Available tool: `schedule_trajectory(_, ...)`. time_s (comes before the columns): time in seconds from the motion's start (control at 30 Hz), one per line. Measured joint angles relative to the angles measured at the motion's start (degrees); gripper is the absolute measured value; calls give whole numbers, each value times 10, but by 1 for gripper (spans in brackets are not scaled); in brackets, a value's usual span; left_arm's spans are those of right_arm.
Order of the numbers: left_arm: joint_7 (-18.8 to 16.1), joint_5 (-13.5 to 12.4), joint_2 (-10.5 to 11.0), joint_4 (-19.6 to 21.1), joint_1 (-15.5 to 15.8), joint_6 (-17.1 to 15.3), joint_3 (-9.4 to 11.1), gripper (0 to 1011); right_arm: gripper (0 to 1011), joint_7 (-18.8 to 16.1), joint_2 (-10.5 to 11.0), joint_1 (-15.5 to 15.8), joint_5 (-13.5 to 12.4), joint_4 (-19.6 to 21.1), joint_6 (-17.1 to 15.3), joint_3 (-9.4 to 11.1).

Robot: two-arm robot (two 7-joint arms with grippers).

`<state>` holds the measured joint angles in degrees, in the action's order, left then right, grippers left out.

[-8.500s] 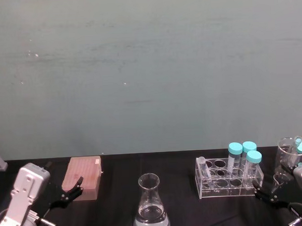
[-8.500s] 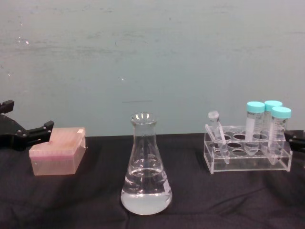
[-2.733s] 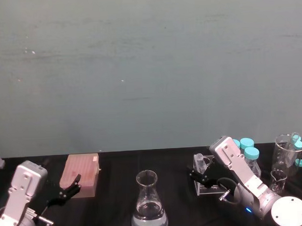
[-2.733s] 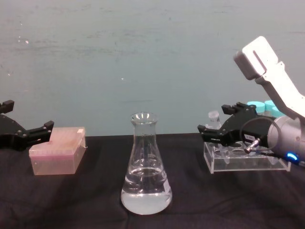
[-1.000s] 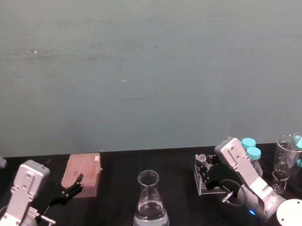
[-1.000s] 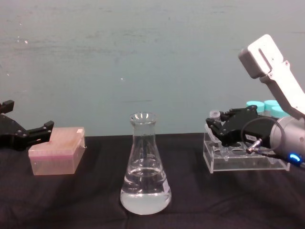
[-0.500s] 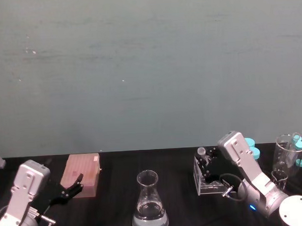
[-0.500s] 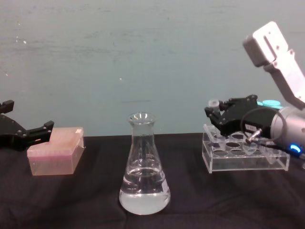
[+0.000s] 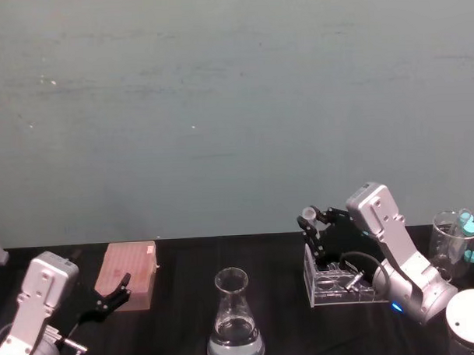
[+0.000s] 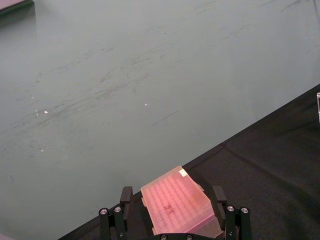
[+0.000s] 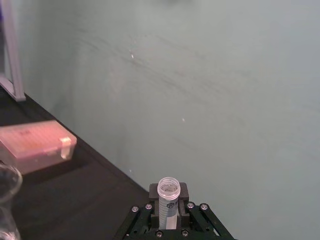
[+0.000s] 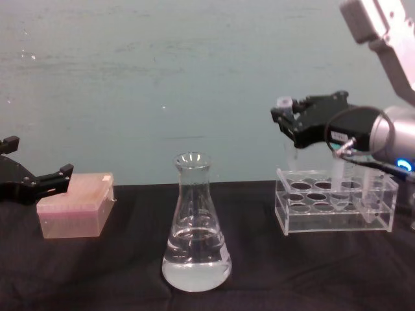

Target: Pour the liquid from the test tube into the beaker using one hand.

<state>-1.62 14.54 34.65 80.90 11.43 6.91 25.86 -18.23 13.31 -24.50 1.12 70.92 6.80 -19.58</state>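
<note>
**Test tube held above the rack, right of the flask**

The test tube (image 12: pixel 283 102) stands upright in the right pincer (image 12: pixel 285 120), upper right of the chest view, its open rimmed mouth just above the black fingers. The pincer is closed on the tube, 1 finger on each side, as the right wrist view shows (image 11: pixel 168 192). The tube hangs above the left end of the clear acrylic rack (image 12: pixel 334 208), its lower end apart from the rack's holes. Any liquid inside it is too faint to tell.

The beaker (image 12: pixel 196 227), a conical flask, stands lower centre on the black counter (image 12: pixel 259 278), well apart from the tube, its lower part holding clear liquid (image 12: pixel 196 264).

At the left edge the left pincer (image 9: pixel 115 295) sits parked just beside a pink tip box (image 12: pixel 74 210), jaws spread wide.

A small white label on the right wrist (image 12: pixel 337 136) and faint marks on the box lid (image 10: pixel 177 207) are too small to read.
</note>
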Motion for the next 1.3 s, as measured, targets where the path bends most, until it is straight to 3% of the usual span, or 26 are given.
schedule_trajectory(0.27,0,0,0,0,0,0,0,1000,216,-21,11,1,11,34,24,-23)
schedule_trajectory(0.5,0,0,0,0,0,0,0,1000,215,-33,25,3,37,51,59,-53)
schedule_trajectory(0.83,0,0,0,0,0,0,0,1000,215,8,36,-5,131,37,108,-91)
schedule_trajectory(1.03,0,0,0,0,0,0,0,1000,215,50,39,-15,201,24,125,-107)
schedule_trajectory(1.3,0,0,0,0,0,0,0,1000,216,88,43,-25,268,10,145,-125)
